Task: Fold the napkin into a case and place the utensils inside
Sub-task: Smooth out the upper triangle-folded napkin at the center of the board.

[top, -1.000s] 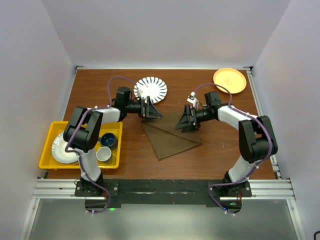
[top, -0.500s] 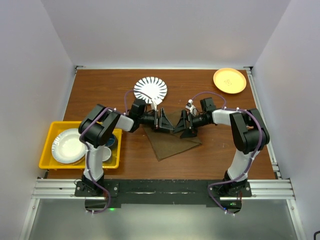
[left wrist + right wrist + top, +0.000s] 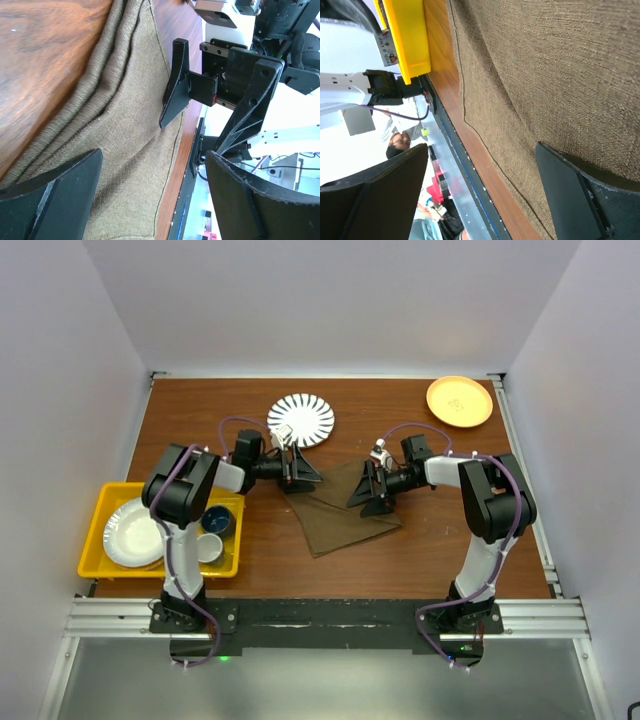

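The left fingers [image 3: 55,200] have drawn back from the middle of the napkin [image 3: 340,525] to its far-left edge, while the right fingers [image 3: 585,200] stay over its far-right edge. Both pairs are spread, pinching nothing. The cloth lies loosely folded on the counter [image 3: 200,420], and I'd say it's no case yet.

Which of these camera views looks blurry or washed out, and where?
Top external: evenly lit and sharp. Left wrist: the brown wooden table looks soft, and the background at right is blown out white. Right wrist: the weave of the dark olive-brown cloth napkin is crisp, but the upper left is overexposed.
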You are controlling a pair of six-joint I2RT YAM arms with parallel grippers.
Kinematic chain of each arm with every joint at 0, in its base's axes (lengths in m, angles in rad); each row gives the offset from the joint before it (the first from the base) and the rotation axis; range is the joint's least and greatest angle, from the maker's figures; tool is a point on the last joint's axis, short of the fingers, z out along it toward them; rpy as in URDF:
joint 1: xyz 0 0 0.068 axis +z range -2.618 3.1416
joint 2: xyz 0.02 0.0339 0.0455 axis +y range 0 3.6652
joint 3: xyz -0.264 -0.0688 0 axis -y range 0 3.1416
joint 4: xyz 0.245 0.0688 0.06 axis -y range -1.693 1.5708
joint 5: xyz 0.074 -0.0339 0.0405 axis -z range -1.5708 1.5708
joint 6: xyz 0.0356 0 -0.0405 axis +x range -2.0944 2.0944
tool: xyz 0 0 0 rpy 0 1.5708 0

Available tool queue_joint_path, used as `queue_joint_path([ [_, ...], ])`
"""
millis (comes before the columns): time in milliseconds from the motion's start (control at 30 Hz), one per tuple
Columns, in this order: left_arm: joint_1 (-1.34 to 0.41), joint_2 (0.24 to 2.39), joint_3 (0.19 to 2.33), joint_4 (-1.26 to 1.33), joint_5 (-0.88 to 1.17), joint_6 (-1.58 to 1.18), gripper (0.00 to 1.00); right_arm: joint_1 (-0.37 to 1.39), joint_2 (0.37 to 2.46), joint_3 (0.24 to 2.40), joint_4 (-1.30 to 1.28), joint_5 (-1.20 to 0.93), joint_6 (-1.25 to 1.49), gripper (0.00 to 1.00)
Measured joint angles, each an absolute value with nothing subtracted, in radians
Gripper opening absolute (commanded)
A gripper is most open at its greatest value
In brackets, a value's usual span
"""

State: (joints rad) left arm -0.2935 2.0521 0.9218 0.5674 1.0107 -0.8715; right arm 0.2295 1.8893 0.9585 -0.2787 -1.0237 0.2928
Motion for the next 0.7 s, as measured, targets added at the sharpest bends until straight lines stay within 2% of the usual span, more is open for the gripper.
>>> queue_joint_path([
  [400,-0.280,1.997,0.876,0.559,1.071,-0.849,0.89,0.256,1.867,0.984,-0.339,-1.029,0.241,0.96],
  [500,-0.324,1.961,0.875,0.568,1.071,-0.859,0.83,0.287,1.829,1.013,-0.353,-1.020,0.258,0.93],
  [700,-0.360,1.940,0.939,0.612,1.038,-0.904,0.56,0.307,1.792,1.133,-0.265,-1.005,0.345,0.72],
])
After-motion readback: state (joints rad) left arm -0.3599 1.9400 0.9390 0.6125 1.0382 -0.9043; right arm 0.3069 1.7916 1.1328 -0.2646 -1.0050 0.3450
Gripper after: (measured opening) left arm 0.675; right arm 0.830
